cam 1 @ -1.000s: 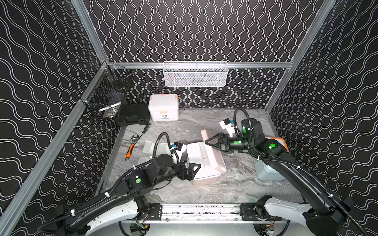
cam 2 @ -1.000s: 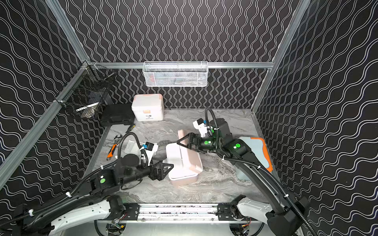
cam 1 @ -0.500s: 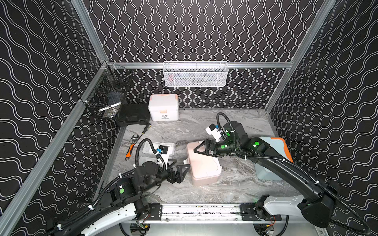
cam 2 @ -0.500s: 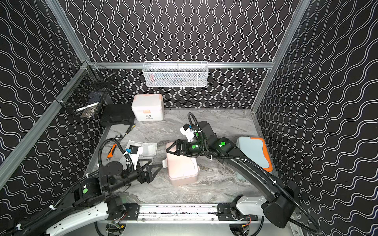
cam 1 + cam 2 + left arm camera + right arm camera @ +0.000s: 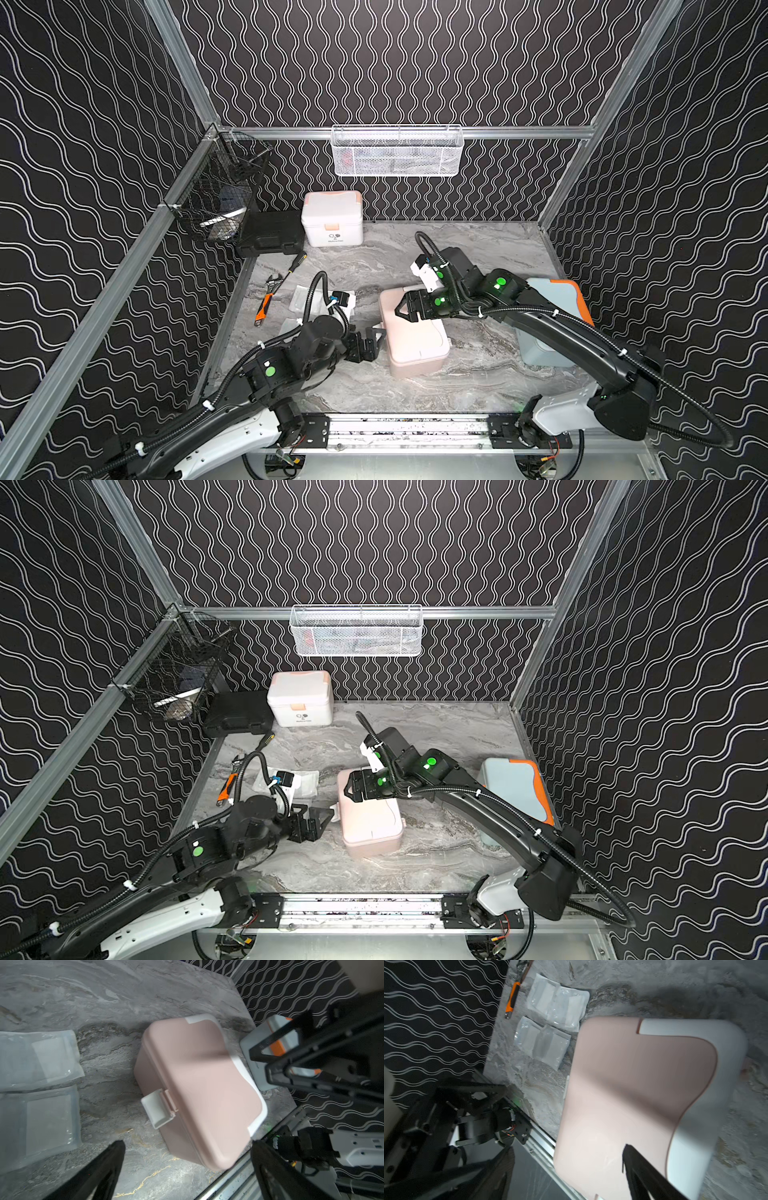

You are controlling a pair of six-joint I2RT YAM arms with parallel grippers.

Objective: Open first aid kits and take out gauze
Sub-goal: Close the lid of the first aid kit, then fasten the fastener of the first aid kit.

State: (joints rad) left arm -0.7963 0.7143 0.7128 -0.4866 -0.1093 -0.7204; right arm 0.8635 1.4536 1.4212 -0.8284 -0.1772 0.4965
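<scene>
Grey marbled tabletop (image 5: 478,257) between black wave-patterned walls (image 5: 124,124) is carrying everything. At nine o'clock the flat, clear-wrapped white gauze packets (image 5: 556,1007) are lying out on the marble. Nearby the left gripper (image 5: 379,341) is hovering with jaws spread wide and empty, facing the rounded pink plastic first aid kit (image 5: 415,336) near the centre. Its lid (image 5: 633,1084), raised a second ago, is now lying shut, with the white latch (image 5: 159,1110) sticking out unfastened. Over it the right gripper (image 5: 401,307) is hanging, jaws apart, holding nothing. That kit looks unfinished. The light blue, orange-trimmed kit (image 5: 548,291) at three o'clock is sitting closed, likely next.
</scene>
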